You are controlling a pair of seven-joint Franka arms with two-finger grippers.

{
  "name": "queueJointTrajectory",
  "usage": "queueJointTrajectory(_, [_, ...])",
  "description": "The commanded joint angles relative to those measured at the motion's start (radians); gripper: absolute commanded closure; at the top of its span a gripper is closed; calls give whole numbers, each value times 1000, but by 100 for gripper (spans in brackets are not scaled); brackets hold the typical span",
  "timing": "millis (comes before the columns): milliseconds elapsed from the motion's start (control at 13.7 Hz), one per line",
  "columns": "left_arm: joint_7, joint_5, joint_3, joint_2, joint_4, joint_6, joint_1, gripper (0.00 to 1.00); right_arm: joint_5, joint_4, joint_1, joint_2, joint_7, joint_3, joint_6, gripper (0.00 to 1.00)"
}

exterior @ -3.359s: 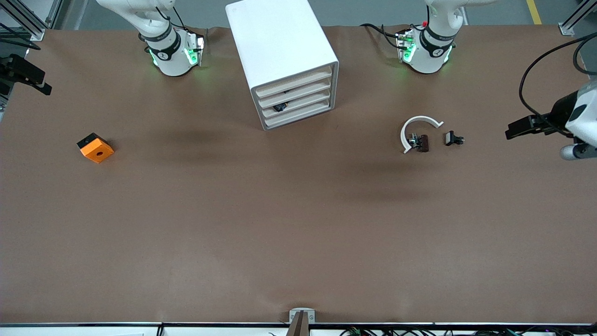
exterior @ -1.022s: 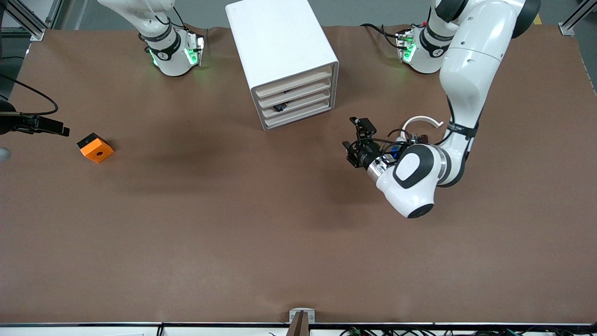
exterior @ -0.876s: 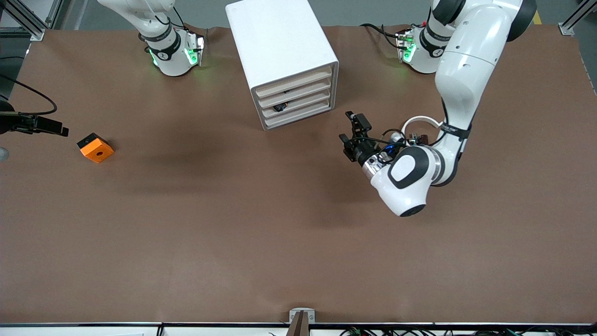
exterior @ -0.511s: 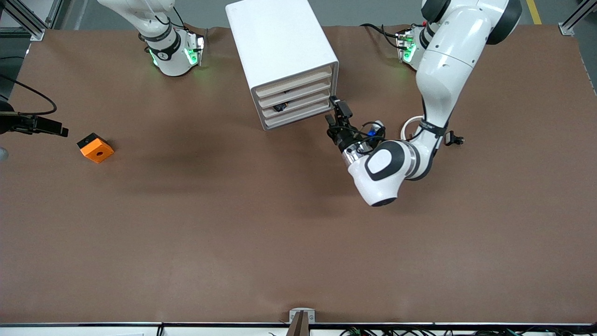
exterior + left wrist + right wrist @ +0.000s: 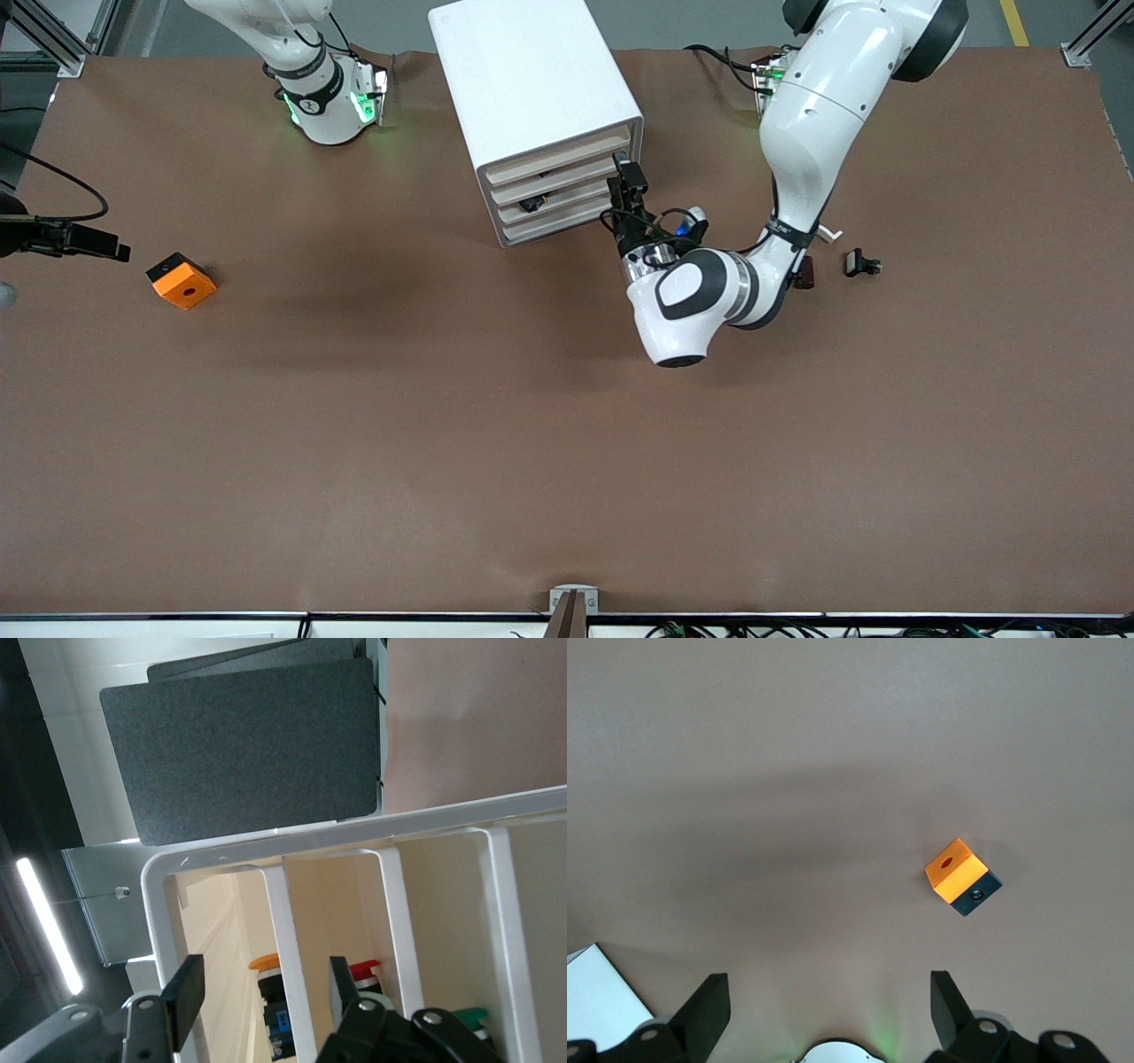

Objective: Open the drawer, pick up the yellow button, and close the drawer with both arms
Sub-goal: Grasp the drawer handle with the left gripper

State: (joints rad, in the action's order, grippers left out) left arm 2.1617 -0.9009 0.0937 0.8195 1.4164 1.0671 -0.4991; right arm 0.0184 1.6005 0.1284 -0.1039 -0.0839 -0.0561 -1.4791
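The white cabinet (image 5: 532, 84) stands between the arm bases, and its four beige compartments are all open at the front. My left gripper (image 5: 625, 184) is open and empty, right at the open compartments at the end of the cabinet toward the left arm. In the left wrist view my left gripper (image 5: 263, 992) has its fingers on either side of a white bar (image 5: 390, 904). The button (image 5: 273, 992), with an orange cap, dark body and blue base, stands inside past it. My right gripper (image 5: 106, 248) is open and empty over the table beside the orange cube (image 5: 181, 280).
The right wrist view shows the right gripper (image 5: 828, 1010) and the orange cube (image 5: 961, 875) on bare brown table. A red-capped (image 5: 365, 971) and a green-capped piece (image 5: 469, 1017) sit in the cabinet. A black clip (image 5: 861, 263), a brown clip (image 5: 804, 272) and a white arc (image 5: 828, 233) lie by the left arm.
My left arm has swung in from the left arm's end of the table, over the clips, up to the cabinet's open compartments. My right gripper has come down lower over the table.
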Motion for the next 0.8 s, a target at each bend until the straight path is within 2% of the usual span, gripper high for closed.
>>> queueJointTrajectory(0, [18, -27, -5, 16, -2, -19, -22, 36, 2, -19, 14, -8, 16, 10, 7, 0])
queueJointTrajectory(146, [18, -42, -5, 17, 9, -16, -39, 36, 2, -19, 2, -3, 88, 16, 10, 0])
queueJointTrajectory(365, [17, -53, -5, 17, 18, -13, -79, 36, 2, -19, -123, -2, 427, 19, 17, 0])
queueJointTrajectory(657, [12, -49, -8, 17, 81, -12, -110, 40, 18, -17, -257, 4, 680, 19, 23, 0])
queueJointTrajectory(730, [10, -47, -8, 17, 82, -13, -116, 55, 23, -20, -286, 6, 726, 19, 22, 0])
